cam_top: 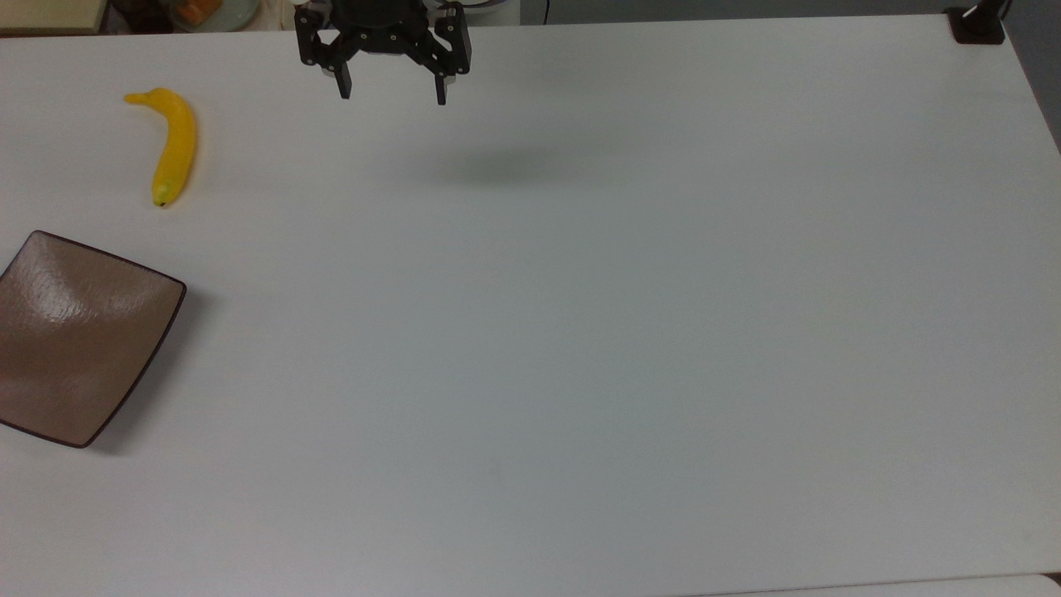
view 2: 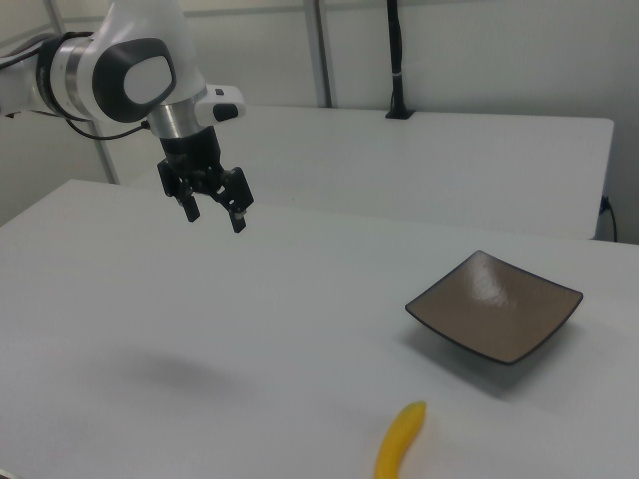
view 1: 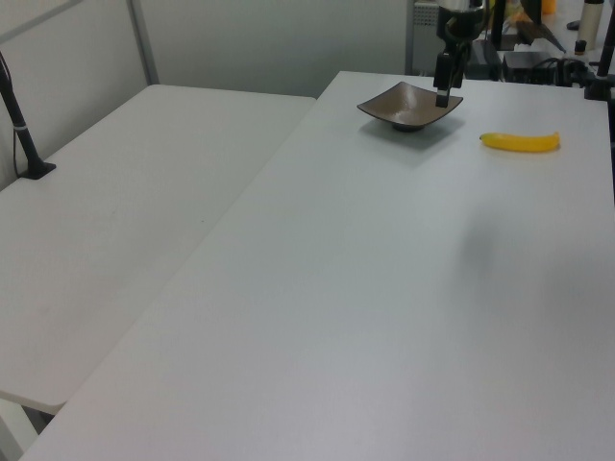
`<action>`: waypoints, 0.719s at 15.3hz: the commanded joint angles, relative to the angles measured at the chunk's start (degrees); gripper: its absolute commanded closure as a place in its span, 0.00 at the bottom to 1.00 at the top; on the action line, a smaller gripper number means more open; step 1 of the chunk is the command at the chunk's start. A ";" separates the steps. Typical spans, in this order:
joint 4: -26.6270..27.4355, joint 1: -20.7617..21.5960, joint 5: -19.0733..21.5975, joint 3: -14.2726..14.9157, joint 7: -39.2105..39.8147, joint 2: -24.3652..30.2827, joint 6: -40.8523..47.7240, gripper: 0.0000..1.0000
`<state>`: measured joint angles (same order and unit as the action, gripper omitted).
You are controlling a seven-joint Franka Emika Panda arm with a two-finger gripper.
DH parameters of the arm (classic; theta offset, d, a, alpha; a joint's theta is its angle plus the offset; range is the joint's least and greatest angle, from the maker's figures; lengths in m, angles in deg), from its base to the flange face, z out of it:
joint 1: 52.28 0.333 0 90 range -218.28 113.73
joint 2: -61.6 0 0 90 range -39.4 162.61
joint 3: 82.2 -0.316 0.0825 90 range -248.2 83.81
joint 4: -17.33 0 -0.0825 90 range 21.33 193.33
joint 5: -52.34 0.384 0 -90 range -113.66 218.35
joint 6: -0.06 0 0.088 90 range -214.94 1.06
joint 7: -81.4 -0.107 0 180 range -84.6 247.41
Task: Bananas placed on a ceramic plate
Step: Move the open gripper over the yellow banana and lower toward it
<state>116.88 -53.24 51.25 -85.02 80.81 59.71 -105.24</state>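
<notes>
The hand (cam_top: 390, 89) hangs high over the table (cam_top: 580, 332), its two fingers spread wide and holding nothing, so the step in hand looks to be the reach for the banana (cam_top: 171, 146). In the top view the banana lies flat on the table well off to the picture's left of the hand and a little below it; the plate (cam_top: 79, 356) sits farther down on that same side, apart from the banana's dark tip. To do the reach well, I judge the hand should travel across above the fruit, turn so the fingers straddle the short width at mid-body rather than the thin stem, and only then descend; the curved skin may roll if it is pinched off-centre. The path between hand and banana is bare table. In the right view the plate's raised rim (view 2: 494, 356) suggests a lift clear of the edge before release. A black post base (cam_top: 976, 25) stands at the far corner, well away from the hand.
</notes>
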 commanded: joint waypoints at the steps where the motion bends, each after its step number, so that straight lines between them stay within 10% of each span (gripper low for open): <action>1: 0.47 0.00 -0.75 0.45 -0.64 0.48 -0.70 0.00; 11: 3.81 -3.77 -6.03 1.06 4.89 1.36 -0.70 0.00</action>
<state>118.45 -55.07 46.17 -84.61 82.29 59.48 -105.24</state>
